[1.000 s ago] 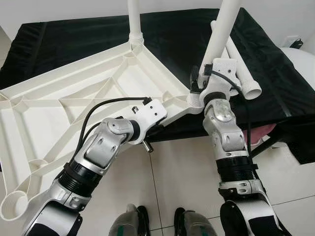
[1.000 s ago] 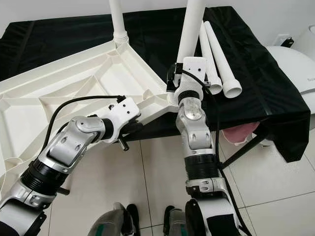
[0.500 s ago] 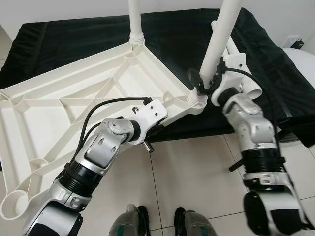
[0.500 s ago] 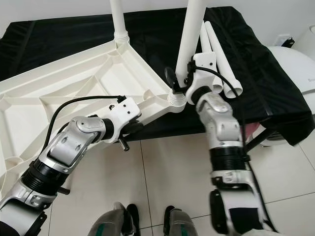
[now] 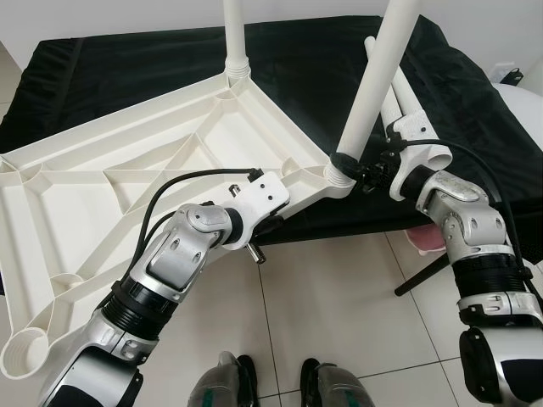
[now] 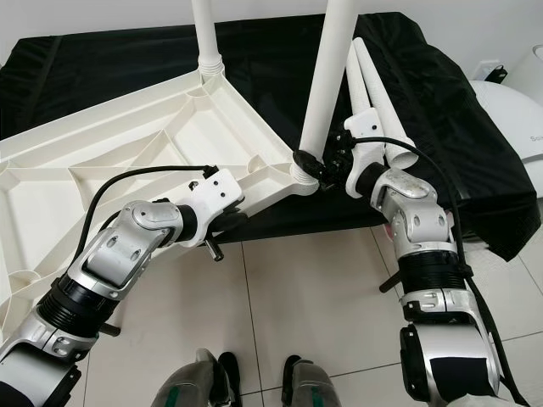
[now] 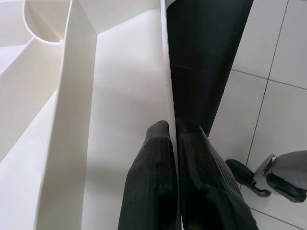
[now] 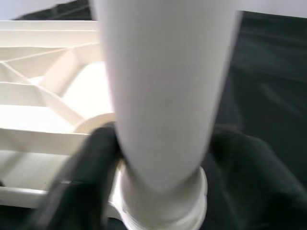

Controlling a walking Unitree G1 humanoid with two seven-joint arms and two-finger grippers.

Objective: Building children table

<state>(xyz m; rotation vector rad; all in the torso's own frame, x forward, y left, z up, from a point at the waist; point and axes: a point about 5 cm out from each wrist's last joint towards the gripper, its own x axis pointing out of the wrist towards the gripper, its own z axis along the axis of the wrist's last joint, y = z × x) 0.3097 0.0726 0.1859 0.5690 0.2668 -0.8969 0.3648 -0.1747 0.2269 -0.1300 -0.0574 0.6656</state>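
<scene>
- Tabletop (image 5: 127, 170) — white plastic, upside down, ribbed underside facing up, lying across black cloth (image 5: 127, 68) with near edge and one corner overhanging tiled floor (image 5: 331, 297).
- Far leg (image 5: 231, 30) standing upright in far corner socket.
- Near leg (image 5: 377, 80) seated in right corner socket (image 5: 339, 174), leaning slightly, top running past frame edge.
- Two spare legs (image 5: 407, 110) lying side by side on cloth just behind that socket, open ends toward robot.
- Right gripper (image 5: 361, 174) closed around base of near leg just above socket collar — black fingers (image 8: 91, 158) pressed against either side of tube in right wrist view, arm reaching in from robot's right.
- Left gripper (image 7: 172, 143) pinched shut on thin near rim of tabletop, one finger on each face of wall, no gap visible; dark cloth and floor tiles beyond rim.
- Left arm bent low, wrist above overhanging edge, cable looping over it.
- Empty corner socket (image 5: 24, 352) at near left, hanging over floor.
- Robot's feet (image 5: 229, 381) on tiles below.
- White rounded object (image 6: 509, 110) at far right beside cloth, not identifiable.
</scene>
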